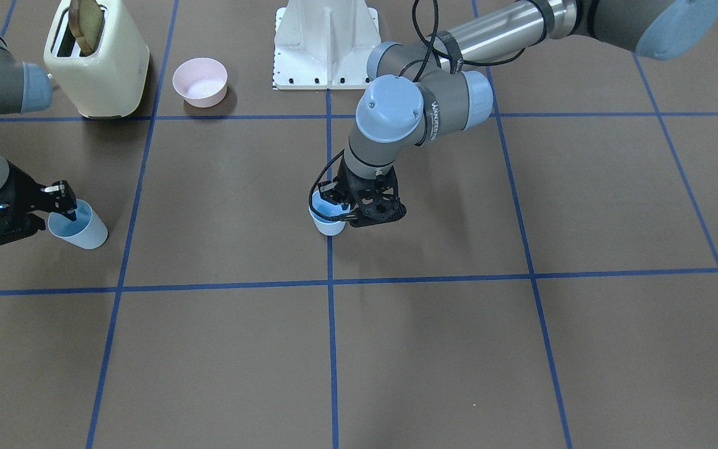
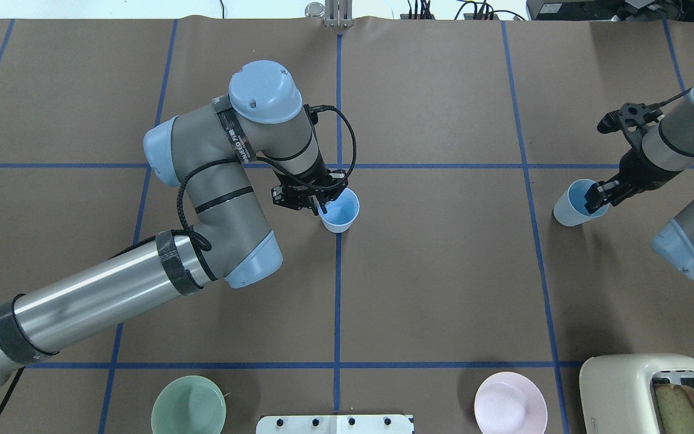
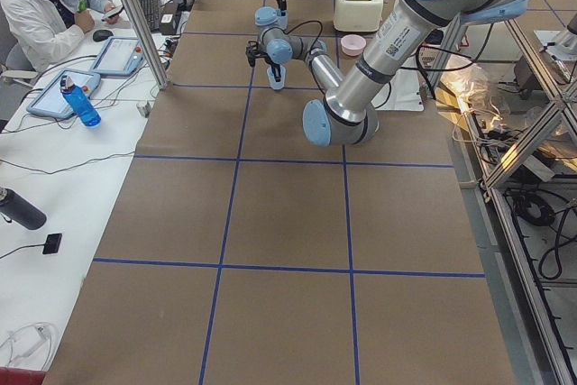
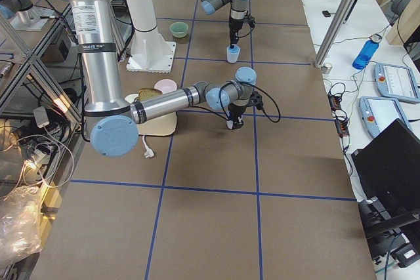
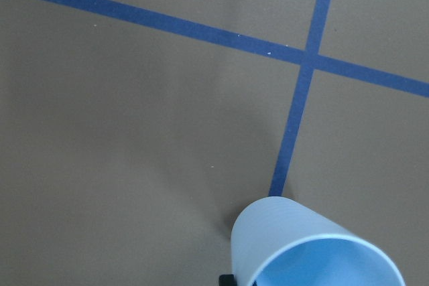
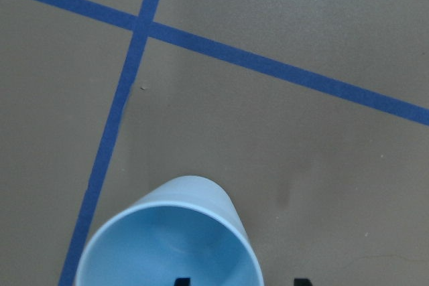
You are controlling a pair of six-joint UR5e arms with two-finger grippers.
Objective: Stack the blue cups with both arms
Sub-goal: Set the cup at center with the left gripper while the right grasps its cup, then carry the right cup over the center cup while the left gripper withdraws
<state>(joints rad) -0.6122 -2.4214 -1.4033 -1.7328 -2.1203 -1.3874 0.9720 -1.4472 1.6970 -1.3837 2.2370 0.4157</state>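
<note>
Both hands at cup rims, ready for pickup.
Left hand (image 2: 317, 202) had 1 finger inside the centre cup (image 2: 341, 214), upright on the desk (image 2: 443, 271); it was clenched. Right hand (image 2: 597, 196) straddled the right cup (image 2: 568, 210) wall, unclenched. Best approach: pinch the walls firmly, lift straight, nest the cups coaxially.

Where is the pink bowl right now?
In the overhead view, the pink bowl sits bottom right, between the white pedestal and the cream toaster.
</note>
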